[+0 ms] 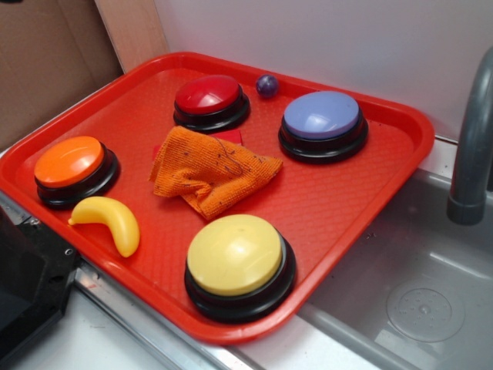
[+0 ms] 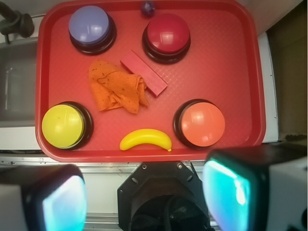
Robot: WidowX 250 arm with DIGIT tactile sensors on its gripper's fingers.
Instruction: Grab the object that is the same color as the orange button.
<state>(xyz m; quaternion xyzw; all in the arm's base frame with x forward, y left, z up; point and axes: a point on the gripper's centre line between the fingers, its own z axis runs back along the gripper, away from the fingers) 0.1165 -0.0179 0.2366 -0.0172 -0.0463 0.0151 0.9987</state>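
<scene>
A red tray (image 1: pixel 400 146) lies on the tabletop, beside a grey sink (image 1: pixel 431 293) with a grey tap (image 1: pixel 470 154); on the tray stand four round buttons with black bases: a yellow button (image 1: pixel 235 254) at the near edge, a blue button (image 1: pixel 321 116) and a red button (image 1: pixel 208 95) at the far side, and the orange button (image 1: pixel 69 161) at the left. The orange cloth (image 1: pixel 208 171) lies crumpled in the middle of the tray, between the four buttons, and its far edge lies over a red block (image 2: pixel 143 72); a yellow banana (image 1: pixel 108 222) lies near the orange button; a small purple ball (image 1: pixel 267 85) sits at the far rim. In the wrist view the two fingers (image 2: pixel 62 202) are spread wide apart, above the tray's near edge, holding nothing.
</scene>
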